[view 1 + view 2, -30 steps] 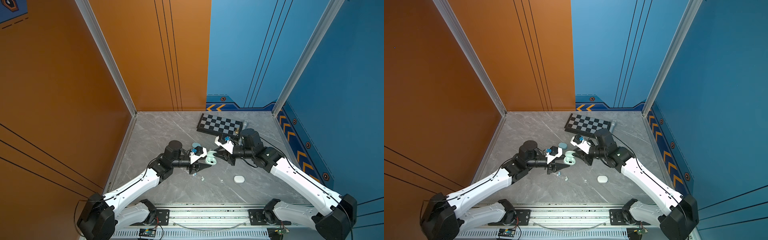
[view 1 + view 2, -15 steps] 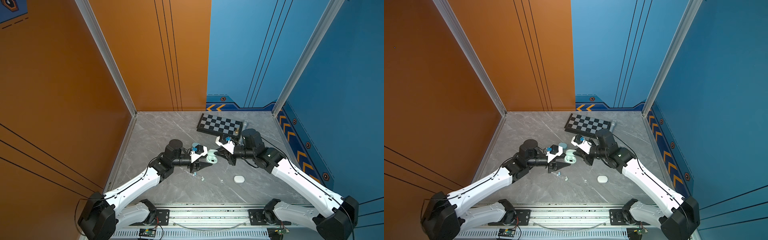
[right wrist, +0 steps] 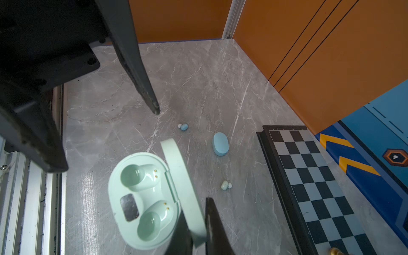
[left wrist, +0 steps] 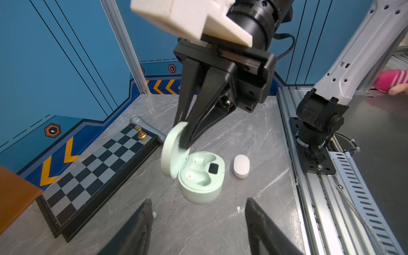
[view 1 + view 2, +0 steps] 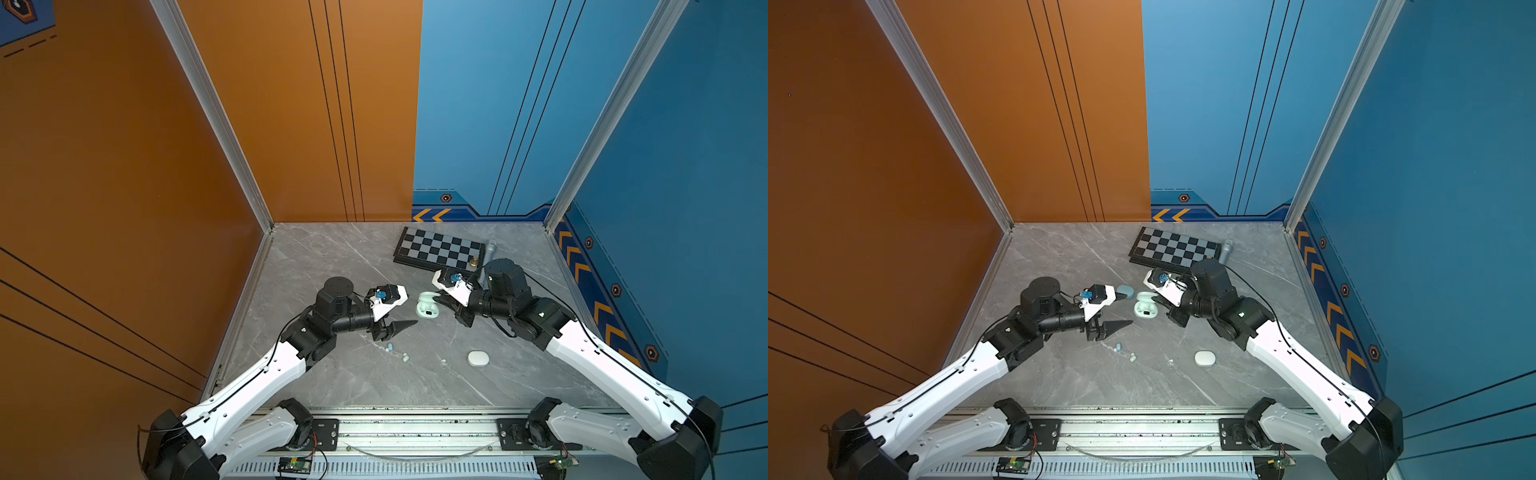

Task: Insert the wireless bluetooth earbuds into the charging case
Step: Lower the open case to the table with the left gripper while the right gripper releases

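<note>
While our right gripper (image 4: pixel 184 141) pinches the mint charging case (image 4: pixel 201 176) by its raised lid (image 4: pixel 171 150), both wells (image 4: pixel 203 160) sit empty | earbuds (image 5: pixel 390 347) loose on the surface (image 5: pixel 332 257) nearby | left gripper (image 4: pixel 198 205) open, holding nothing — next we must pinch one tiny bud.

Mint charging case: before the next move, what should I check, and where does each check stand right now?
1. mint case open: ok, its lid stands raised.
2. Lid secured: ok, the right claw is shut on it.
3. sockets free: ok, both are empty.
4. left claw ready to pick: ok, open and holding nothing.
5. Earbuds seated: not ok, the mint earbud and the blue earbud lie loose on the table.
6. Case base flat on the table: cannot tell.
</note>
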